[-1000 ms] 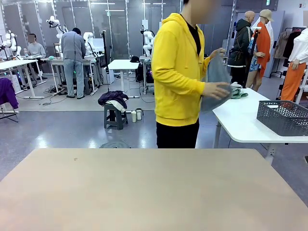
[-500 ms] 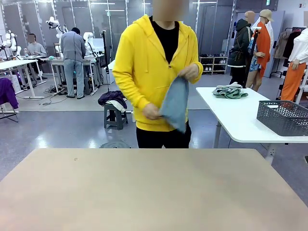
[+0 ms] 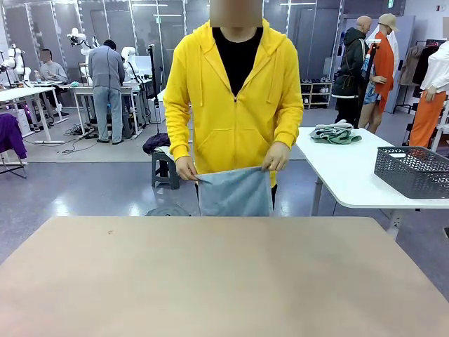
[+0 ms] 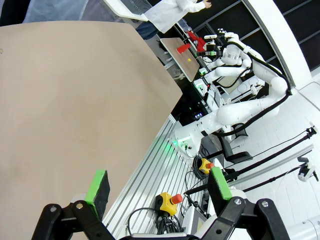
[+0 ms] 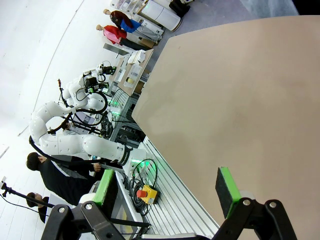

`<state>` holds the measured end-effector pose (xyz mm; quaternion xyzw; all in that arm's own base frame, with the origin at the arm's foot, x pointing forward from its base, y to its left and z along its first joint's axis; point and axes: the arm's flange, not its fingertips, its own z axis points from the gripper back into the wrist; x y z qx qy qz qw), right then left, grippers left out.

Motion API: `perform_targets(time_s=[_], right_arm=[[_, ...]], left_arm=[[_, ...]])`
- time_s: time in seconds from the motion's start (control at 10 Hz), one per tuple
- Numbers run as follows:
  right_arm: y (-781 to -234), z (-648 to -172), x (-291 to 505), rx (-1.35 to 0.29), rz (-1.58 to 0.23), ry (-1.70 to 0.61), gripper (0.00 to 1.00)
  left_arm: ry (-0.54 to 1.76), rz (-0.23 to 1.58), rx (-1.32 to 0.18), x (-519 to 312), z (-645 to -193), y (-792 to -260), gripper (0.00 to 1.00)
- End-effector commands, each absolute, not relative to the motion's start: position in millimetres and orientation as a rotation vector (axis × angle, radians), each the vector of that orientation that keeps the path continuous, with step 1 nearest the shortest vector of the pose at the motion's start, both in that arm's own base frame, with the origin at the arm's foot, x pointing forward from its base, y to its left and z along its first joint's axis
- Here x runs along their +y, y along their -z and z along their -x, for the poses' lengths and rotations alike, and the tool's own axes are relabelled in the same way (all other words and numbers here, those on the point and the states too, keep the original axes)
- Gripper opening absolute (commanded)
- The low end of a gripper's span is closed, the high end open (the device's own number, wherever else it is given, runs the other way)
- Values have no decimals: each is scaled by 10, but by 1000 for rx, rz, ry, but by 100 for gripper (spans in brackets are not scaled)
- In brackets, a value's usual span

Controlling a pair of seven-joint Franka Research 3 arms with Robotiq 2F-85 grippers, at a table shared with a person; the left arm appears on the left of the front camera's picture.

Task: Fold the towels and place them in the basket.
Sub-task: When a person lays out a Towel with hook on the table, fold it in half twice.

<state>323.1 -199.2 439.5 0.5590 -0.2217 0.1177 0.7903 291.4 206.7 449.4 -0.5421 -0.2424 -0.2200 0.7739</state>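
Towel first: a grey-blue one, held up by its top corners in the person's right hand and the person's left hand, hanging just beyond the far edge of the tabletop at about its middle. Its top edge runs level and along that far edge, and the cloth drops straight down from it. It lies across the whole tabletop from both arms, and since it hangs near the midline I would not call either arm the nearer. The basket sits well off to the right on a white side table, with a small heap of more towels at that table's far end, so my guess is that the right arm will have the shorter way to it later. From the front you get the towel, the hands and the basket; the wrist views give what it lacks. The left jaws stand spread wide with nothing between their green pads, and the right jaws are likewise spread and empty, one pad over the tabletop close to its near edge.
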Motion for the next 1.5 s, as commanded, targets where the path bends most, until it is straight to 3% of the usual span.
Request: perform_targets(time_s=[0.0, 1.4], right_arm=[[-4396, -3247, -2002, -495, -1212, -264, 100], [-4396, -3247, -2002, -495, -1212, -264, 100]], left_arm=[[498, 1185, -533, 2078, -2904, -4487, 100], [498, 1185, -533, 2078, -2904, -4487, 100]])
